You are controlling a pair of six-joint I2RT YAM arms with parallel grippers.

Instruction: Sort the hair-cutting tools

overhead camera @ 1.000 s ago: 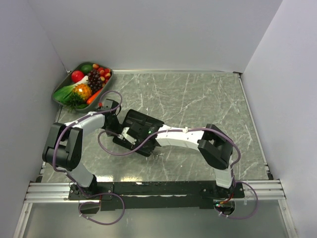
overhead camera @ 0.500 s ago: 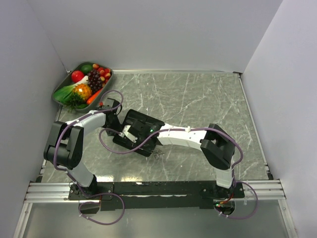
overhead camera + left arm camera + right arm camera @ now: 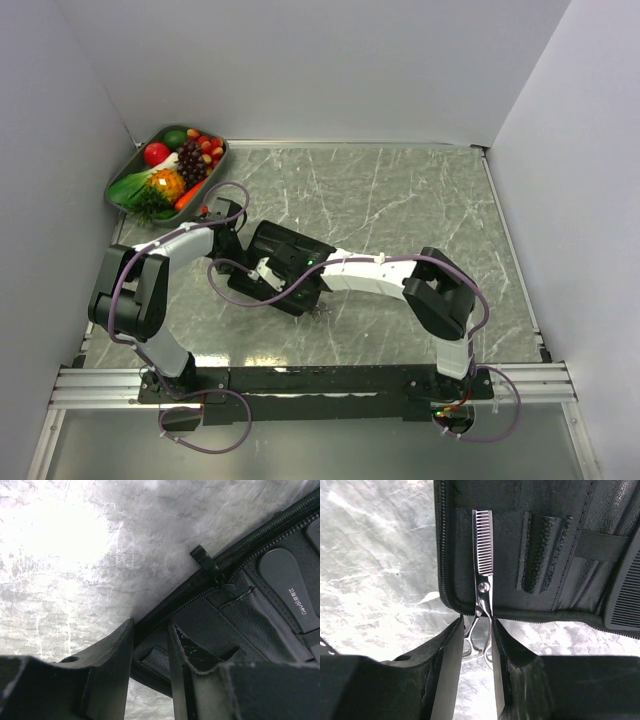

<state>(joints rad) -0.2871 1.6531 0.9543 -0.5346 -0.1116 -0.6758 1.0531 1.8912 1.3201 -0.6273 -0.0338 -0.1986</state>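
The black pouch (image 3: 285, 250) lies unzipped on the marble table. A pair of silver thinning scissors (image 3: 482, 565) rests in it, blade on the lining. Its ring handles (image 3: 322, 312) stick out over the near zipper edge. My right gripper (image 3: 477, 622) is open, its fingers on either side of those handles, and daylight shows beside them. A black comb (image 3: 626, 597) sits in a pocket at the right. My left gripper (image 3: 150, 630) is shut on the pouch's zipper rim (image 3: 210, 587), one finger outside and one inside. In the top view it sits at the pouch's left edge (image 3: 250, 280).
A grey tray (image 3: 118, 180) of toy fruit and vegetables stands at the back left corner. White walls close in the table on three sides. Purple cables loop off both arms, over the pouch and the marble (image 3: 400, 200).
My right gripper's jaws have spread apart from the scissors' handles, which stay lying over the pouch edge. The left gripper holds as before.
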